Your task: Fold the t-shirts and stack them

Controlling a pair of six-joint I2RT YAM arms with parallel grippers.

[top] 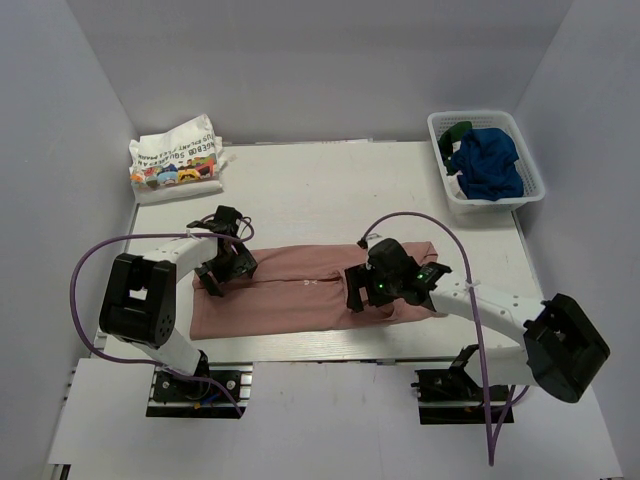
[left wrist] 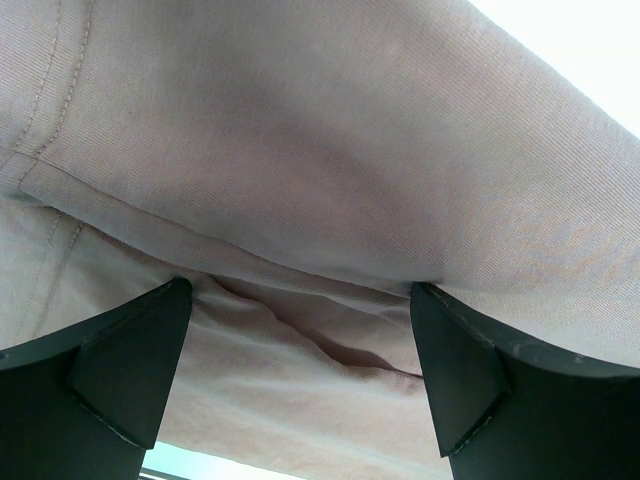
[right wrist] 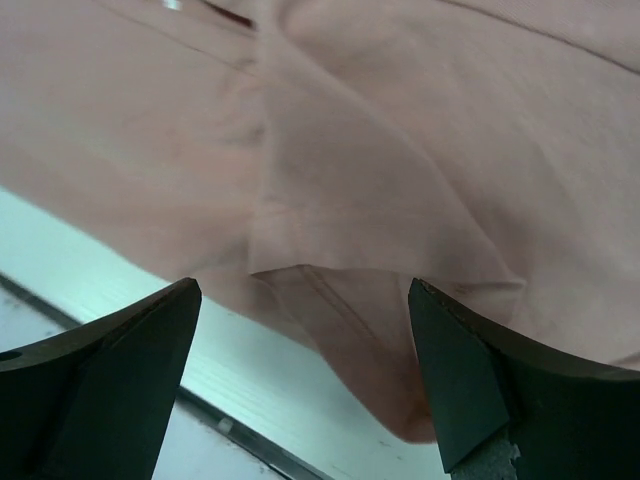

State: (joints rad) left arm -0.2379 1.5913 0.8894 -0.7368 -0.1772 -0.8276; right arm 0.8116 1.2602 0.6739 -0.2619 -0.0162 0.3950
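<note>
- a folded white shirt (top: 176, 160) lay at the back left of the table (top: 330, 180).
- the left claw (top: 222, 270) sat at the left end of the pink shirt (top: 290, 300), fingers spread and holding nothing.
- the pink shirt lay as a long band along the near edge.
- the right claw (top: 372, 288) hovered over a loose flap, also spread; pinching only one layer could drag the fold open.
- the basket (top: 495, 205) at the back right held a blue shirt (top: 490, 165) and a green shirt (top: 458, 130).
</note>
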